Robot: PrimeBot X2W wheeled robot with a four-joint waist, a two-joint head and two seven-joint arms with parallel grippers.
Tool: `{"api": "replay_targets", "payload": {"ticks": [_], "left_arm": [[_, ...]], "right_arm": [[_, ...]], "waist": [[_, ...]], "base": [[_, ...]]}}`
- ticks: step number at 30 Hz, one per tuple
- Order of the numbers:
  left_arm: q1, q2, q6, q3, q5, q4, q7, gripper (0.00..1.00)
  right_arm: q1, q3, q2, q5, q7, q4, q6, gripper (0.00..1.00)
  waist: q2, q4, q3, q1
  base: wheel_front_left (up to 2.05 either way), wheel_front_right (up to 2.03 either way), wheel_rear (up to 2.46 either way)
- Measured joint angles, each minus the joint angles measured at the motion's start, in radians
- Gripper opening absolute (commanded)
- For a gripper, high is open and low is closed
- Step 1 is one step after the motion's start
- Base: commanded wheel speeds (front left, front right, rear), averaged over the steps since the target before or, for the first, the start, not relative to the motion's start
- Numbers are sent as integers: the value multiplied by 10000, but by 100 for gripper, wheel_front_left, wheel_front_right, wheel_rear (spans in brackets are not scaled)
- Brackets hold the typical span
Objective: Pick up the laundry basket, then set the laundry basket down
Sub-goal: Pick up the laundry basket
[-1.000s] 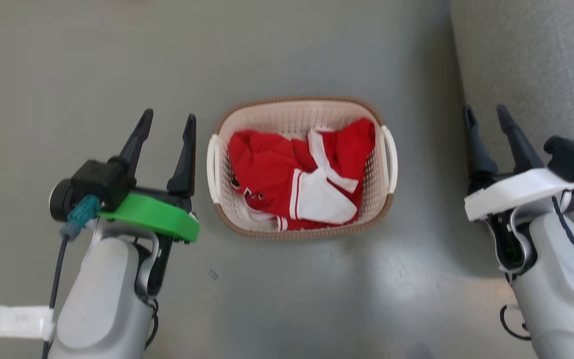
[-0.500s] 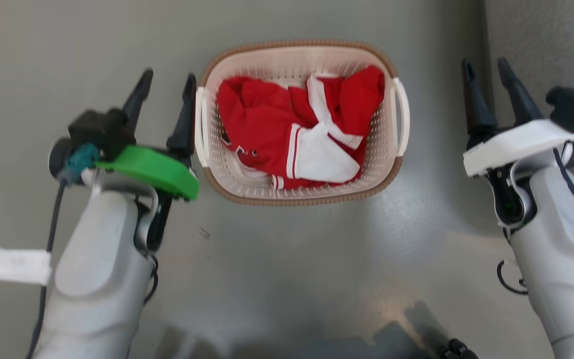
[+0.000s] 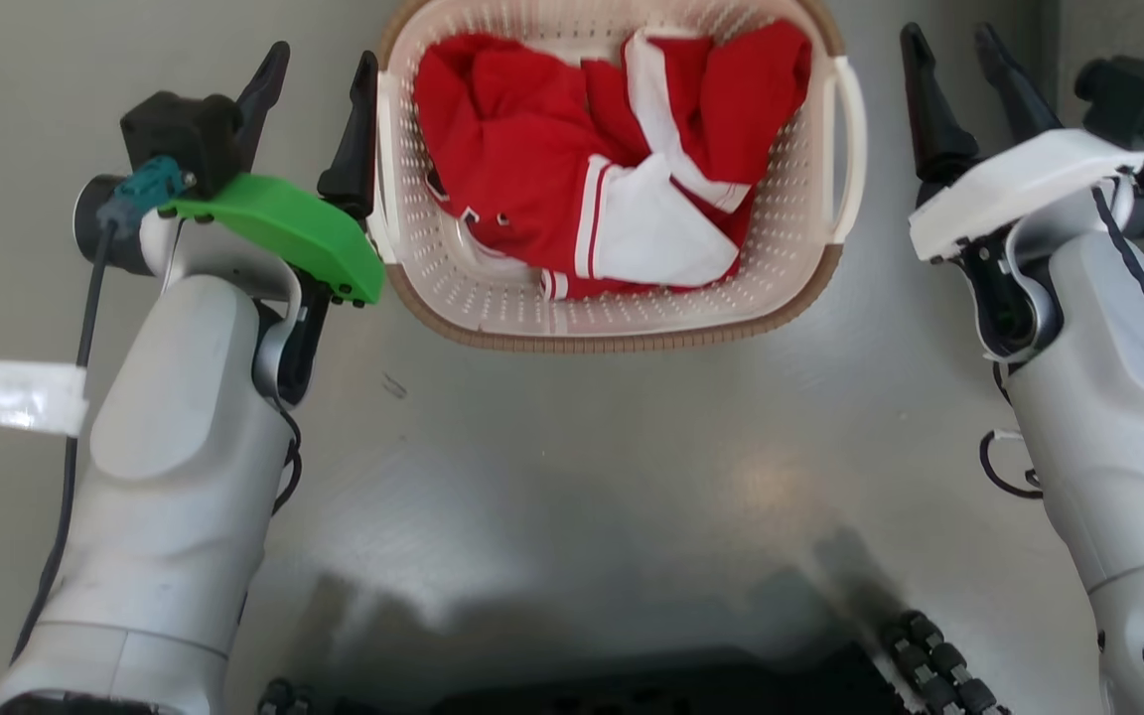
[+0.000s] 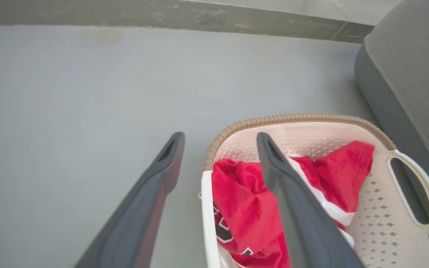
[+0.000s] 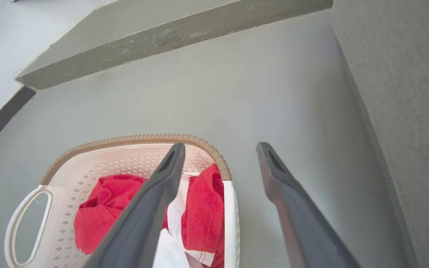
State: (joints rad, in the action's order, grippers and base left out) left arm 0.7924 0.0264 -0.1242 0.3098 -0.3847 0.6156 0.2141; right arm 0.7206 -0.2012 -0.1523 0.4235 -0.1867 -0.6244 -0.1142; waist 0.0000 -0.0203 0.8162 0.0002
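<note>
Because the head camera has dipped and closed in over the last second, the laundry basket [image 3: 622, 336] now looms larger and higher in the head view. It rests on the grey floor [image 3: 572, 477] between the arms, with red-and-white clothing [image 3: 522, 169] inside. The left gripper [image 3: 322, 58], spread and empty, has drawn in just beside the left handle [image 3: 385, 169]. The right gripper [image 3: 946, 35], also spread and empty, is nearer the right handle [image 3: 855, 139] but still apart. I judge the reach nearly done and the lift not begun.

In the left wrist view, one finger crosses the clothing and the other crosses bare floor. A dark skirting strip [image 4: 199, 16] runs behind.

The right wrist view mirrors this, with a grey upholstered seat [image 5: 404, 111] close alongside.
</note>
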Motion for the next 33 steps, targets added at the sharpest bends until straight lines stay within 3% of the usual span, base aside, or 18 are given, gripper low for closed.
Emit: {"api": "replay_targets", "payload": {"ticks": [14,33], "left_arm": [[1188,-38,-4,541,-857,1772,-562,100],[2207,-48,-35,1361,-1549,3170,-1127,100]], "right_arm": [[1061,-349,332,140,217,-1659,-35,100],[2038,-872,598,357,190,-3110,-92,100]], "waist": [[0,35,1372,-1],[0,-87,2144,-1]], "base": [[0,0,0],[0,0,0]]}}
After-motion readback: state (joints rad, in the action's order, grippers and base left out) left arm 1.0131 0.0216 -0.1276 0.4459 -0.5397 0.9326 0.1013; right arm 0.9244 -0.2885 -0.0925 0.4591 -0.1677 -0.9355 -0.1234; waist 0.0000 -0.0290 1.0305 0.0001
